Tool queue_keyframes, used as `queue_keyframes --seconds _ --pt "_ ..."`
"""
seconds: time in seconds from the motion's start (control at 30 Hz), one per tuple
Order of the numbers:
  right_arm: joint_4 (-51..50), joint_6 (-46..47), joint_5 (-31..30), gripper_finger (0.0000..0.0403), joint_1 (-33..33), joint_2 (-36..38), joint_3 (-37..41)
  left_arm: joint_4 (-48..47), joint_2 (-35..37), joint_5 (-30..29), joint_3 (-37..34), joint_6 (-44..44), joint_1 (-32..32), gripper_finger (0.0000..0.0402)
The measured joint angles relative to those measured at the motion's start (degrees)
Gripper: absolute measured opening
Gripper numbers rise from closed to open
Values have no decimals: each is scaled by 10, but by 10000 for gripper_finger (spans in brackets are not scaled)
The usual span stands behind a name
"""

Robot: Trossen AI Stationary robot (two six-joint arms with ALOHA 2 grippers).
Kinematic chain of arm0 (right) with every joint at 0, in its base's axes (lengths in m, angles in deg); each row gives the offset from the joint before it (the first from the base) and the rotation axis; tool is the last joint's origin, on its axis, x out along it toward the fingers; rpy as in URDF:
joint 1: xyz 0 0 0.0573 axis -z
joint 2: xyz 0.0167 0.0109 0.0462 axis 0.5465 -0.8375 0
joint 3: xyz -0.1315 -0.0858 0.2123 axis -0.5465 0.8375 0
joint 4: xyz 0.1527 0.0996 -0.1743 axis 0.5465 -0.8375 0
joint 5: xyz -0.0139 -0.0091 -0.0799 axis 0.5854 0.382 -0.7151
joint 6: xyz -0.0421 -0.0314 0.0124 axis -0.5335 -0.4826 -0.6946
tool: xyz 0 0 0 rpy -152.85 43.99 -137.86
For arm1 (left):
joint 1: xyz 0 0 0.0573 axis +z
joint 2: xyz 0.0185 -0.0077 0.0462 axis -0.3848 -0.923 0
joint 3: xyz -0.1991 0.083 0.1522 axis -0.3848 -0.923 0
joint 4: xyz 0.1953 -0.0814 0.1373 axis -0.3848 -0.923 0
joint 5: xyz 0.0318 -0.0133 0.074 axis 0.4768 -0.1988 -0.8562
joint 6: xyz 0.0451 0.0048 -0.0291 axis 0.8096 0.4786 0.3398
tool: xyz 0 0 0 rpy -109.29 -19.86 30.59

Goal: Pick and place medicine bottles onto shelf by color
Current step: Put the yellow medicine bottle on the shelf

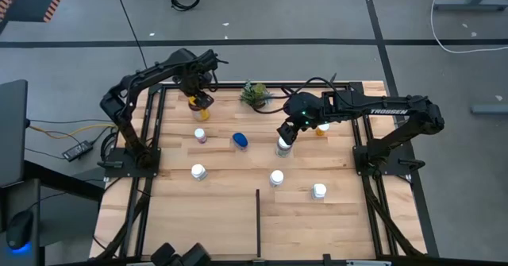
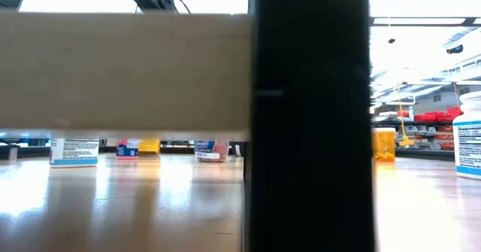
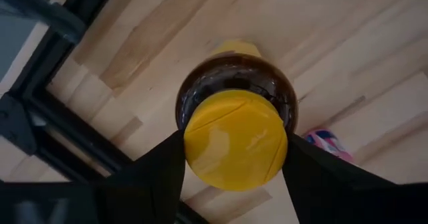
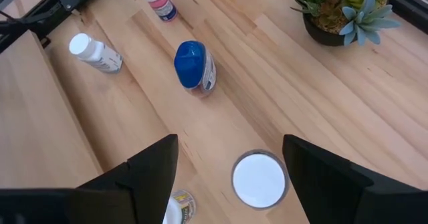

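Amber bottle (image 3: 235,103) with the yellow lid (image 3: 234,138) stood upright at the far left of the table (image 1: 214,210), close to the black rail (image 3: 53,117), and that was the one I had the left gripper (image 3: 234,158) on. From the left wrist camera I looked straight down its axis: the lid sat squarely between my two fingers (image 3: 157,170), which lay against its sides, so I judged the jaws were closing on the lid, though I could not confirm a firm clamp. The bottle's long axis ran vertical, in line with my approach, so a lift would go straight up.

My right gripper (image 4: 231,174) hung with its fingers apart above a white-capped bottle (image 4: 259,180) near mid-table, the cap showing between them but not touched. A blue bottle (image 4: 194,65) lay beyond it, and the potted plant (image 1: 255,94) stood between the two arms.
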Motion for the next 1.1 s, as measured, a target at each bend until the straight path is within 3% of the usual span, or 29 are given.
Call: queue_keyframes --seconds 0.23,0.53,0.67,0.83,1.1 --pt "-4 -2 0 276 0 3 0 -26 39 7 0 3 0 217" --pt "-8 -27 0 276 -1 3 0 -113 146 12 0 -31 -26 220" --pt "-8 -45 -4 276 -1 3 0 -153 200 15 0 -59 -72 217" --pt "-8 -69 -7 276 -1 3 0 -149 270 74 12 -139 -140 219" --pt "-9 -96 -10 276 -1 3 0 -148 290 86 56 -239 -290 217"
